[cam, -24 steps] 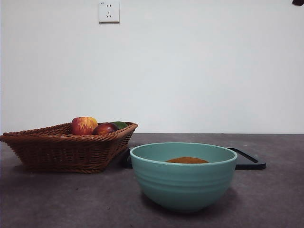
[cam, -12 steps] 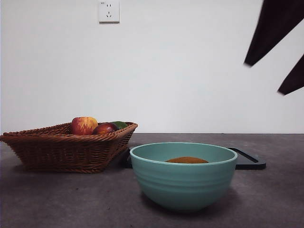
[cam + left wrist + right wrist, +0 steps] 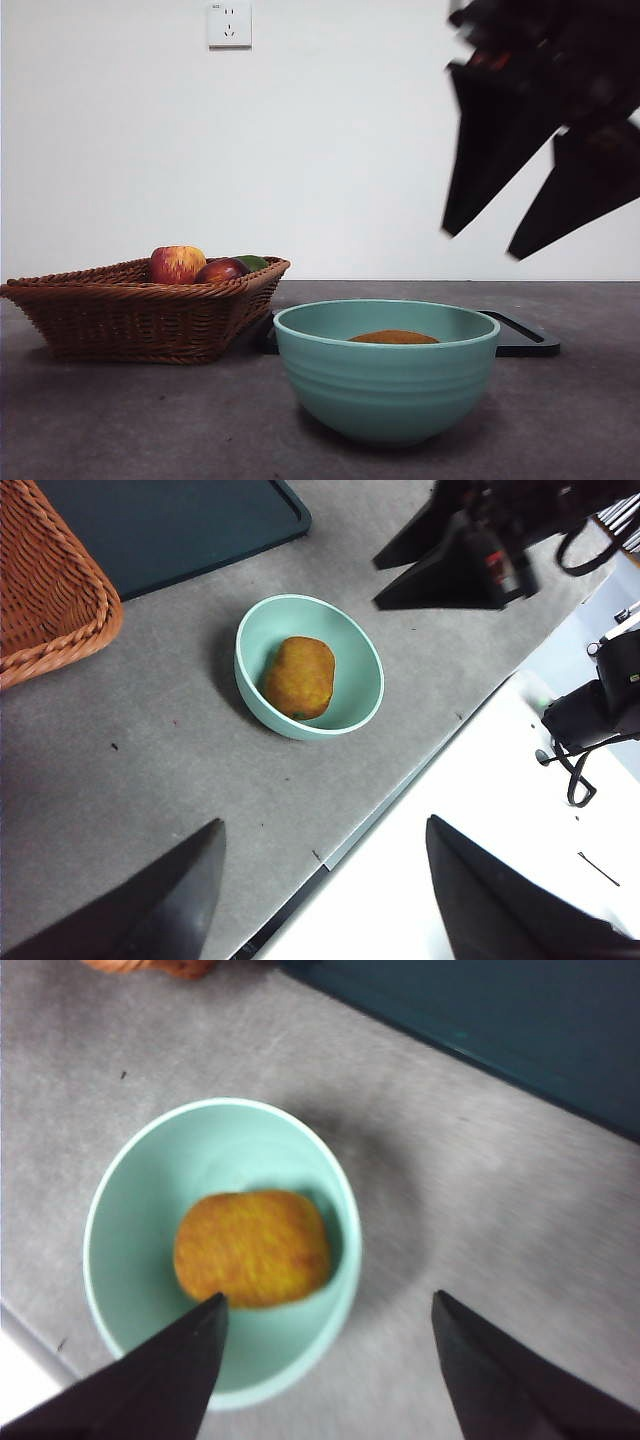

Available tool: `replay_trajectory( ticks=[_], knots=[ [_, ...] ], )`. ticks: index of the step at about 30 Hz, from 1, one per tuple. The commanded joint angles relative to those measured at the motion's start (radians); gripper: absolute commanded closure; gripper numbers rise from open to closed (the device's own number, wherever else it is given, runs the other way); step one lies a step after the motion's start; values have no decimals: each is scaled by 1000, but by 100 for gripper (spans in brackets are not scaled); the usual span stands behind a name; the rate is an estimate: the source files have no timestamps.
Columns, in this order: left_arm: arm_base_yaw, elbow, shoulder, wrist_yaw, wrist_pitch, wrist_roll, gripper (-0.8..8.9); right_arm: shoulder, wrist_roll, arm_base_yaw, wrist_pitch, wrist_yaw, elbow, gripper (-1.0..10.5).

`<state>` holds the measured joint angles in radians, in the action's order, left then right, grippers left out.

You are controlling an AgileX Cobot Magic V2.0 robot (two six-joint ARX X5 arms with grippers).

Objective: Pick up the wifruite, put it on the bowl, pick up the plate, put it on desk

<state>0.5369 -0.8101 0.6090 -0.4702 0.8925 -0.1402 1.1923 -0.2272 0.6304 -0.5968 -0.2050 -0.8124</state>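
Front view, wifruite (image 3: pixel 394 338) lying inside bowl (image 3: pixel 386 385) on bench (image 3: pixel 150 420), right gripper (image 3: pixel 495 240) above it, jaws apart and empty, left gripper (image 3: pixel 320 880) likewise parted.

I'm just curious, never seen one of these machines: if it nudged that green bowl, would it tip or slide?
The bowl looks thick and ceramic, so probably heavy enough to slide rather than tip. Its base seems narrower than its rim, so a high push might rock it. The wifruite lying loose inside would likely roll about.
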Motion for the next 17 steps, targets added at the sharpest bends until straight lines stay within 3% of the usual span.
replay_trajectory(
  ticks=[1,6,15,17],
  knots=[
    [3,-6,5,-2,-8,16,501,60,-24,18,39,8,-6,634],
    [3,-6,5,-2,-8,16,501,141,-27,29,90,53,-6,731],
    [3,-6,5,-2,-8,16,501,240,-28,29,148,52,-6,760],
    [3,-6,5,-2,-8,16,501,242,-27,29,151,52,-6,850]
  ],
)
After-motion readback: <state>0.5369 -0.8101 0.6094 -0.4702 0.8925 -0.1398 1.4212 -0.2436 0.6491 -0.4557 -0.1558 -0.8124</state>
